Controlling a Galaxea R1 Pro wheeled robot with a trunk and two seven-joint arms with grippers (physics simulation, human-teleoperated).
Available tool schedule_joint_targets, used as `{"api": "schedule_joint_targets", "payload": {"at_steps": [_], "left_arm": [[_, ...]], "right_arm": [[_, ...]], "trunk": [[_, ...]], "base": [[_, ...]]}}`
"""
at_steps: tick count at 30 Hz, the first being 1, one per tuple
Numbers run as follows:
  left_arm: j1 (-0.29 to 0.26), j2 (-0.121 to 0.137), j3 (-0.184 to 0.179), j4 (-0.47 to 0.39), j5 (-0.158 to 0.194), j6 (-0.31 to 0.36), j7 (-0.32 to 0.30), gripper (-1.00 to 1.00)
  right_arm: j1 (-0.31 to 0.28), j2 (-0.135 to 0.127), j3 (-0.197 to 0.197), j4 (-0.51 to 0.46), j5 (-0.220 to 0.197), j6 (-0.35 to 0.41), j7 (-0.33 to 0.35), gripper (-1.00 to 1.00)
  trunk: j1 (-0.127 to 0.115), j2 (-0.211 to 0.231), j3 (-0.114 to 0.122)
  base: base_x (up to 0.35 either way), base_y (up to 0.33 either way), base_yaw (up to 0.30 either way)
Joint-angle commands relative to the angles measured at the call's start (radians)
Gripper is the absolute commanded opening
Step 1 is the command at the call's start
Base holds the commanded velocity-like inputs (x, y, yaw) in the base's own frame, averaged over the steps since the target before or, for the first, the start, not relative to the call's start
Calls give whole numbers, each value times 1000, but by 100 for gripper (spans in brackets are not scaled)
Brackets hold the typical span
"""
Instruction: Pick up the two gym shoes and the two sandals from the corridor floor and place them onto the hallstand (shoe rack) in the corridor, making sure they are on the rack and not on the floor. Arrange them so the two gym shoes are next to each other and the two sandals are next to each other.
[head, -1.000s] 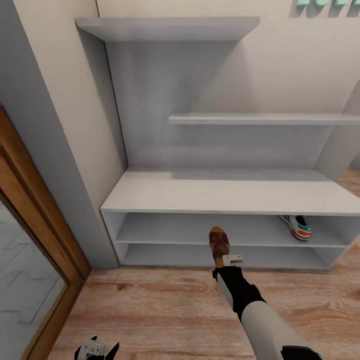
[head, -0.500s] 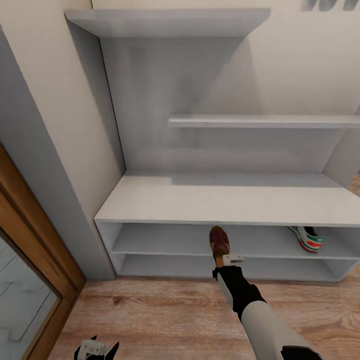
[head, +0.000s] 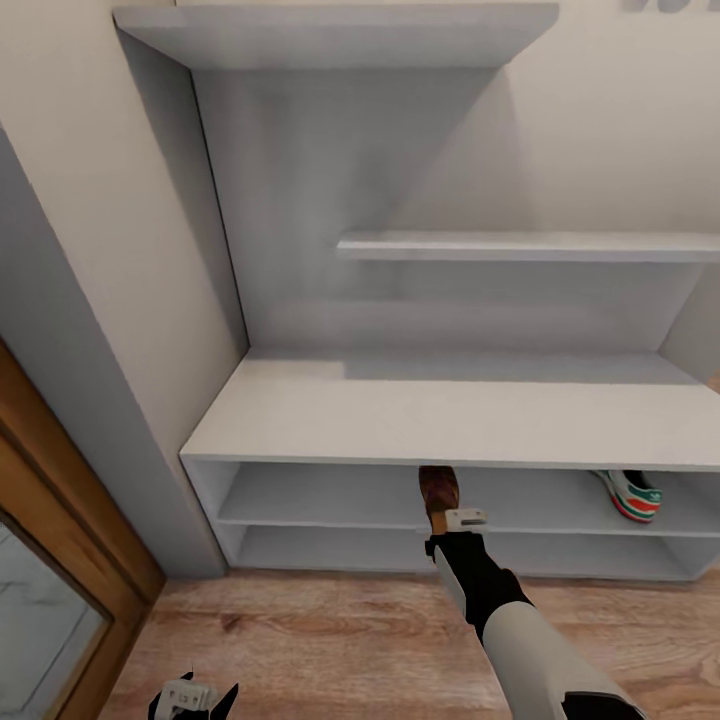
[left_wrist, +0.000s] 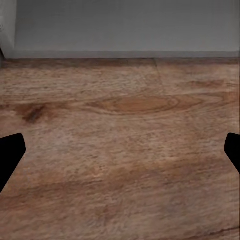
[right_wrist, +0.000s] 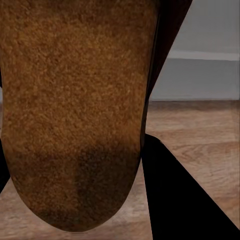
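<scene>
Brown sandal (head: 438, 490) is pinched tight in the right gripper (head: 452, 518), poking into the hallstand (head: 450, 415) shelf. One gym shoe (head: 632, 493) already sits inside, at three o'clock. The left gripper (head: 190, 697) hangs wide open, empty. More shoes remain.

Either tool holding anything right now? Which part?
Right tool holds a brown sandal by its near end, toe pointing into the hallstand. Left tool is open over the floor, holding nothing.
</scene>
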Motion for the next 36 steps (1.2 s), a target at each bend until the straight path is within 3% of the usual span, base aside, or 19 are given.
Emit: {"api": "schedule_joint_targets", "payload": {"at_steps": [1, 36], "left_arm": [[-1, 0, 2, 1, 10, 2, -10, 100], [-1, 1, 2, 2, 10, 1, -8, 100]], "right_arm": [[0, 1, -6, -2, 7, 5, 0, -100], [0, 1, -8, 0, 7, 5, 0, -100]], "trunk": [[0, 0, -1], [0, 0, -1]], "base": [[201, 130, 0], [135, 24, 0]]}}
